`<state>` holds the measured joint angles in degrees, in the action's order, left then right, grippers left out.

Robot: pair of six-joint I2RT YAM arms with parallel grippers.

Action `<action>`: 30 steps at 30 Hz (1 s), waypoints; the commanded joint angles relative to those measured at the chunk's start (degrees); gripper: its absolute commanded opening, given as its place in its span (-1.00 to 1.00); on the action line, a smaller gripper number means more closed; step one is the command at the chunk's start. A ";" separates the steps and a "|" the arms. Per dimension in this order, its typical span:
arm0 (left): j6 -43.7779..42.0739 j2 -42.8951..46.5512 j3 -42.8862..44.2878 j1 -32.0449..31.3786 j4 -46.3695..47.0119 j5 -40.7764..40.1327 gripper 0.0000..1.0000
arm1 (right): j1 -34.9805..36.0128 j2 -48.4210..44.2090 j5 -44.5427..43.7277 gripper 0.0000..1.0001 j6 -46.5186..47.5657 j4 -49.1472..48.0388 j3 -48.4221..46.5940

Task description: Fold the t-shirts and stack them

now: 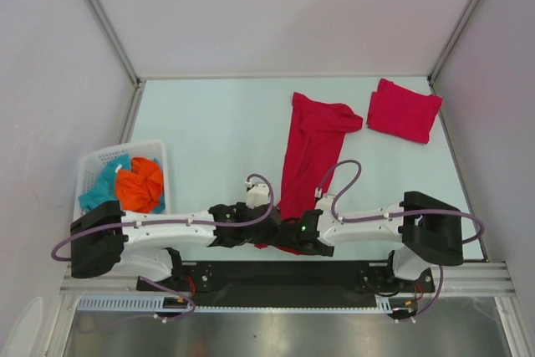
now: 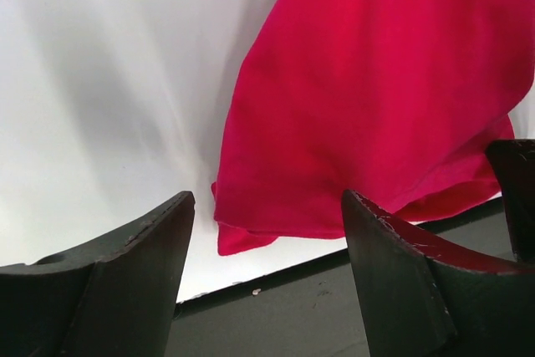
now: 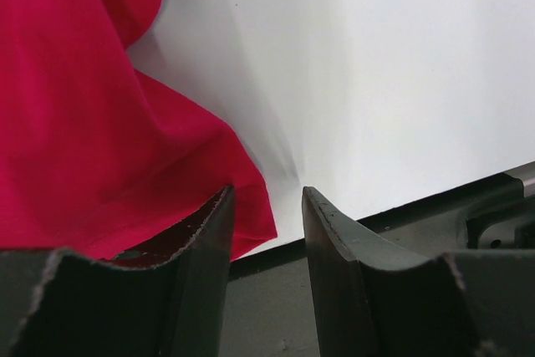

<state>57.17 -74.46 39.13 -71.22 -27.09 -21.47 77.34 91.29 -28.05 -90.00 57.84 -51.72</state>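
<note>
One crimson t-shirt [image 1: 311, 156] lies stretched in a long strip from the far middle of the table to its near edge. A second t-shirt [image 1: 404, 110] lies folded at the back right. Both grippers meet at the strip's near end. My left gripper [image 1: 261, 240] [image 2: 267, 248] is open, and the cloth's near corner [image 2: 251, 232] lies just ahead between its fingers, not pinched. My right gripper [image 1: 286, 244] [image 3: 263, 232] is open with a narrower gap. The shirt's hem [image 3: 125, 181] lies beside and behind its left finger [image 3: 205, 248], and a corner of the cloth shows in the gap between the fingers.
A white basket [image 1: 92, 160] at the left holds teal and orange cloth. The black rail [image 2: 318, 307] runs along the table's near edge right under both grippers. White walls enclose the table on three sides.
</note>
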 commanded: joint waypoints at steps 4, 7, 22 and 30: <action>1.72 0.10 0.77 -0.15 0.99 1.52 0.53 | 0.26 -0.50 -2.27 -0.13 -0.80 -1.33 -0.83; 1.89 -0.16 0.77 -0.32 1.34 1.87 0.54 | 0.27 0.12 -2.09 -0.12 -0.36 -1.42 -1.18; 2.77 -2.53 -0.28 -1.38 3.71 3.37 0.53 | 0.35 0.91 -0.51 -0.18 0.17 -4.23 0.57; 3.04 -3.50 -1.96 -1.55 5.56 3.98 0.53 | 1.06 0.30 -0.51 -0.24 -1.23 -4.15 1.10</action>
<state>58.92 -76.25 38.59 -72.14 -22.20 -18.09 77.56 91.72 -28.21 -89.56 55.09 -51.13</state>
